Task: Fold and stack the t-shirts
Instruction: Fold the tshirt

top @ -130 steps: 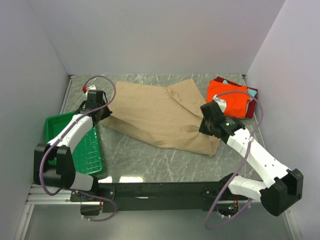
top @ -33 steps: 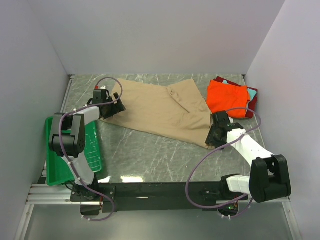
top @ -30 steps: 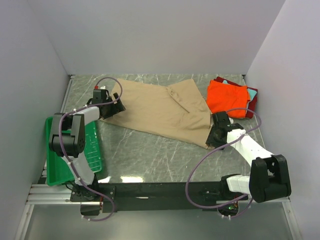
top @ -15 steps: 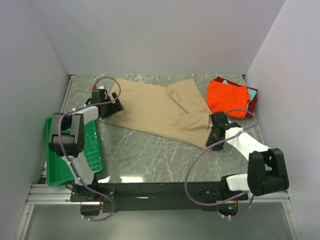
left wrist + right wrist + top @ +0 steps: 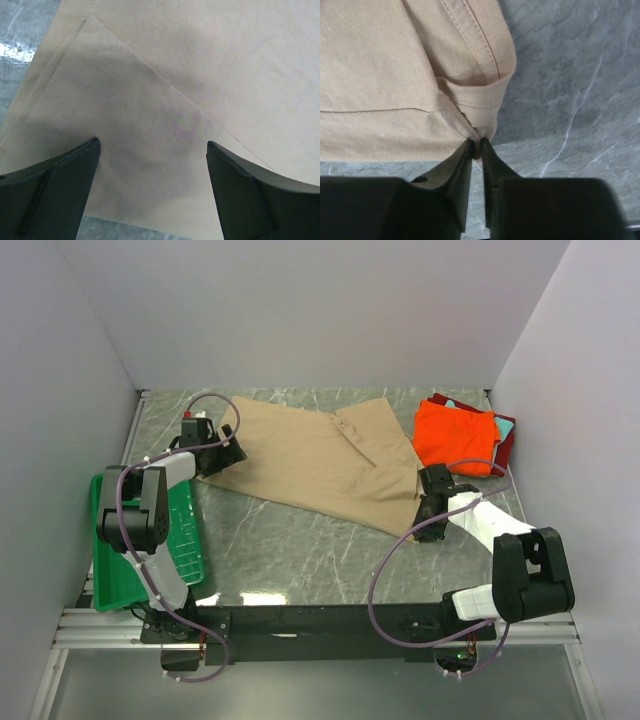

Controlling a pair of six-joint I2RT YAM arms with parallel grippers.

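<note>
A large tan t-shirt (image 5: 320,460) lies spread flat across the middle of the table. My left gripper (image 5: 225,455) hovers over its left corner, and the left wrist view shows that gripper (image 5: 152,145) wide open above the tan cloth (image 5: 200,75) with nothing between the fingers. My right gripper (image 5: 425,525) is at the shirt's near right corner. In the right wrist view it (image 5: 479,147) is shut on a pinch of the hemmed tan edge (image 5: 470,107). Folded orange (image 5: 455,435), dark red (image 5: 507,443) and teal (image 5: 503,426) t-shirts are stacked at the back right.
A green plastic tray (image 5: 180,550) sits at the left edge, partly under my left arm. White walls close in the marbled table (image 5: 300,550) on three sides. The black rail with the arm bases runs along the near edge.
My right gripper has closed on the tan shirt's near right corner, and that arm has drawn in slightly. The left gripper has opened and moved down.
</note>
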